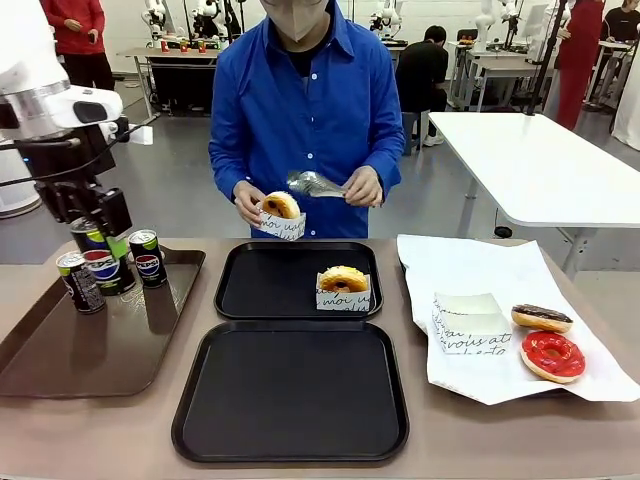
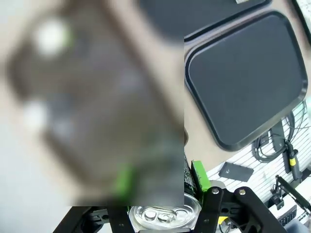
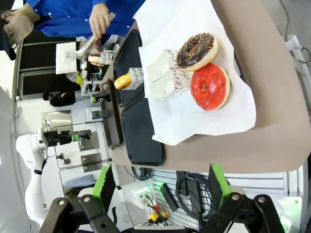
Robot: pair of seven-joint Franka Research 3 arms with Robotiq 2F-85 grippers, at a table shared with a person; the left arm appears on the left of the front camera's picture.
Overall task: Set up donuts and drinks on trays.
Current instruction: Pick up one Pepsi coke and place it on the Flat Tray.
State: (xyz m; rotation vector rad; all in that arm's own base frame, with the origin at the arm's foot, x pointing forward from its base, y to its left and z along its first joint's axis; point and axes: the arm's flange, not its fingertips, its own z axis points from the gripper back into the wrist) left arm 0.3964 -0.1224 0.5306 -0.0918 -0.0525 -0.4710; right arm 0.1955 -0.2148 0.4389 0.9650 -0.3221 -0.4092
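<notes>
my left fingers (image 2: 199,175) are clenched around a pepsi can (image 1: 101,264) with green trim at the far left of the brown tray (image 1: 90,360); its silver top sits between the green pads in the left wrist view. i cannot tell whether it is lifted or resting. two other cans (image 1: 148,258) stand just beside it on that tray. my right fingers (image 3: 218,180) are spread wide, grasping nothing, above the tabletop (image 3: 272,141) edge.

the far black tray (image 1: 260,285) carries one boxed glazed donut (image 1: 343,286) at its right side; the near black tray (image 1: 290,390) is bare. on the white paper sheet (image 1: 470,265) lie an empty box (image 1: 468,324), a chocolate donut (image 1: 541,318) and a red-iced donut (image 1: 552,356). the person (image 1: 305,110) holds a second boxed donut (image 1: 281,214) in one hand and tongs (image 1: 315,185) in the other.
</notes>
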